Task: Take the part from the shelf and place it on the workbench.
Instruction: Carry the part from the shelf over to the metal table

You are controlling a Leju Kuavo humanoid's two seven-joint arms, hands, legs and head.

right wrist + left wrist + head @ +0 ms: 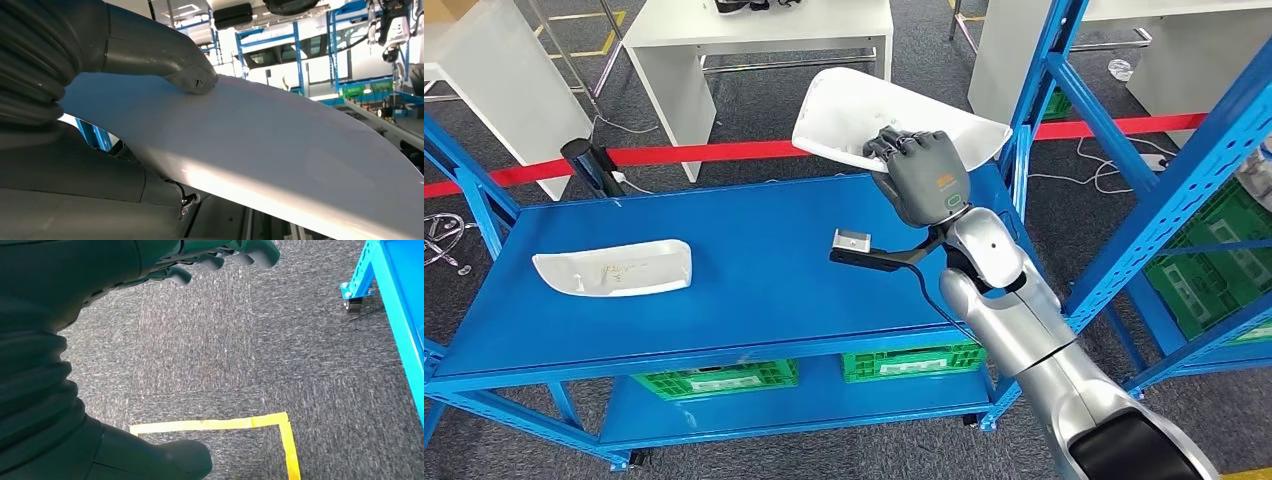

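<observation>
My right hand (921,172) grips a white curved plastic part (854,115) and holds it in the air above the far right corner of the blue workbench (754,290). In the right wrist view the thumb (175,60) presses on the part's smooth white surface (280,145). A second white part (614,268) of the same kind lies flat on the workbench's left side. My left hand (200,262) hangs over the grey carpet with its fingers loosely curled and nothing in them.
A blue shelf rack (1184,190) with green crates (1214,270) stands to the right. Green crates (809,370) sit on the workbench's lower level. Red tape (684,155) and white tables (754,40) lie beyond. Yellow floor tape (240,424) and a blue rack foot (356,290) are near my left hand.
</observation>
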